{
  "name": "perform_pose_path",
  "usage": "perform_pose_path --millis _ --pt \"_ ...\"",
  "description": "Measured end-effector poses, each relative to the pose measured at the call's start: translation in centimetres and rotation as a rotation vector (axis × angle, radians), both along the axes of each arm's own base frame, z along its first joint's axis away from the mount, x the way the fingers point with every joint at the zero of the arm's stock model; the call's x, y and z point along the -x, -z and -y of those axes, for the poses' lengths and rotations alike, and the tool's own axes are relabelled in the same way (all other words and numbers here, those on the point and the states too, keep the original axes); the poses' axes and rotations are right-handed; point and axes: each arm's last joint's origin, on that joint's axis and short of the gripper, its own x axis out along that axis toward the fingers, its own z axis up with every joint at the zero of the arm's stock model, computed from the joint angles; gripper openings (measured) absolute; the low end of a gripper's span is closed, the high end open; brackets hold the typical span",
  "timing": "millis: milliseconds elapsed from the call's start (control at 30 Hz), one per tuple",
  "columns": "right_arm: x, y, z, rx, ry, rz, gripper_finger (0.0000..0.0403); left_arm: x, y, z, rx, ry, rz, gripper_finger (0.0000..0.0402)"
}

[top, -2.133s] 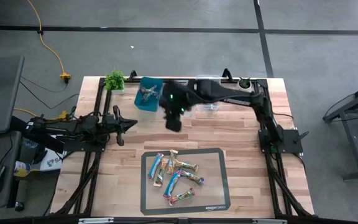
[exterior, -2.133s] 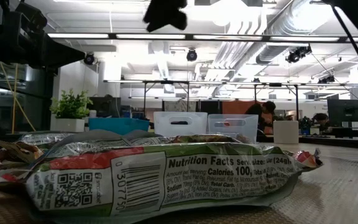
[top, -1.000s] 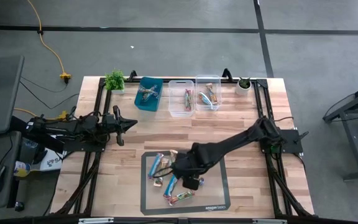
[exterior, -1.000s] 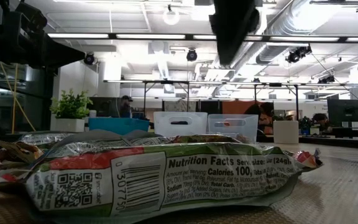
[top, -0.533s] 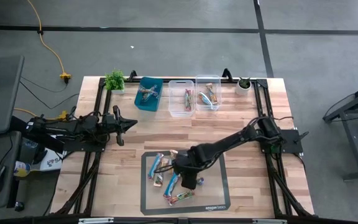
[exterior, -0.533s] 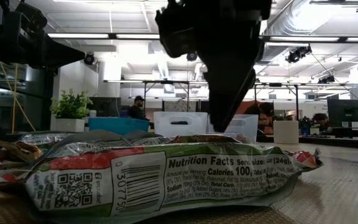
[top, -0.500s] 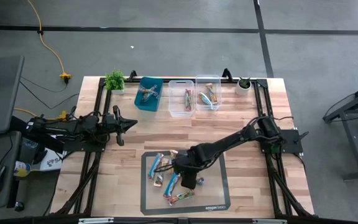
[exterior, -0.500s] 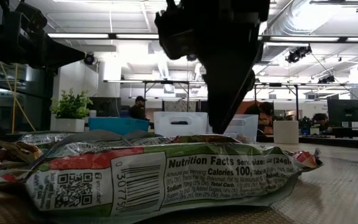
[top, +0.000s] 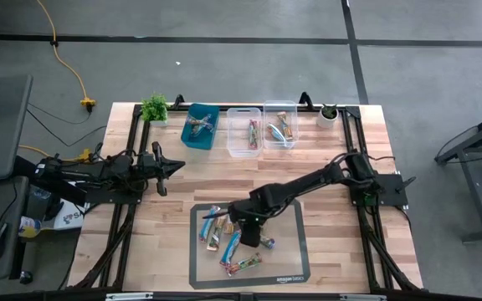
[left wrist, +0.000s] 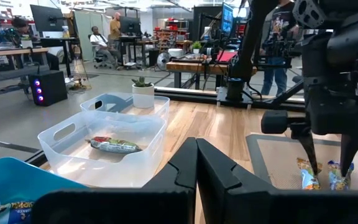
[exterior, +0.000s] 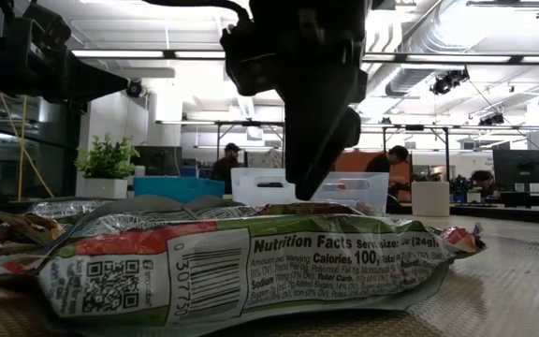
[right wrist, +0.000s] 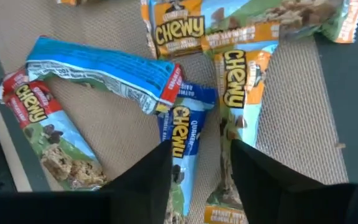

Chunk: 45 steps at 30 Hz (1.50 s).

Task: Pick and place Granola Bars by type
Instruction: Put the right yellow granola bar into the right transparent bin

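Wooden table (top: 325, 159) fills the centre of the high view, with a dark frame along its sides.

Right arm reaches from the right edge of the table down and left to the dark mat (top: 295, 251) at lower centre. Left arm lies along the left edge of the table, at mid-height in the frame.

Mat holds the loose Granola Bars (top: 233, 247), clustered in its left half, some overlapping.

Three bins sit in a row near the top edge of the table: teal bin (top: 201, 127) at left, then two clear bins (top: 244, 131) and (top: 281, 125). Each holds a bar or two. Left wrist view shows one wrapped bar (left wrist: 112, 145) lying flat in the nearer clear bin.

Small potted plant (top: 154, 107) at the table's upper left corner; small white pot (top: 329, 112) at upper right.

Right gripper (top: 243, 230) is low over the bar cluster. In the right wrist view its fingers (right wrist: 143, 180) stand apart, the gap between them straddling a blue-wrapped bar (right wrist: 180, 140) that lies partly under a crumpled blue wrapper and just beside an orange-wrapped bar (right wrist: 241, 87). Left wrist view shows the fingertips down at the bars, nothing lifted. Whether they touch the wrapper: cannot tell.

Left gripper (top: 174, 167) is well apart from the mat, fingers (left wrist: 219, 171) pressed together, holding nothing.

Low view: a large wrapped bar (exterior: 251, 257) in the foreground; people in the room behind.
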Motion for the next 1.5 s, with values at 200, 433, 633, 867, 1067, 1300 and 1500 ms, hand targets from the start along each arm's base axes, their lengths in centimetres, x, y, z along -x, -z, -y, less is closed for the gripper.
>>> perform_pose_path --millis 200,433,633,867,1067,1300,1500 --pt "-0.2 0.0 0.7 0.035 0.017 0.012 0.0204 0.0 0.0 0.0 0.000 0.000 0.000 0.0000" --pt "-0.3 0.0 0.9 0.168 -0.002 0.051 0.0213 0.0 0.0 0.0 0.000 0.000 0.000 0.0000" --pt "-0.2 1.2 0.8 0.139 -0.015 0.089 0.0213 0.0 0.0 0.0 0.000 0.000 0.000 0.0000" --pt "0.5 3.3 0.2 0.117 -0.003 0.108 0.0213 0.0 0.0 0.0 0.000 0.000 0.000 0.0000" --pt "1.2 4.5 -0.3 0.173 -0.006 0.143 0.0213 0.0 0.0 0.0 0.000 0.000 0.000 0.0000" --pt "2.0 5.6 -1.1 0.254 -0.017 0.169 0.0213 0.0 0.0 0.0 0.000 0.000 0.000 0.0000" --pt "2.3 6.0 -1.3 0.310 -0.012 0.175 0.0201 0.0 0.0 0.0 0.000 0.000 0.000 0.0000"
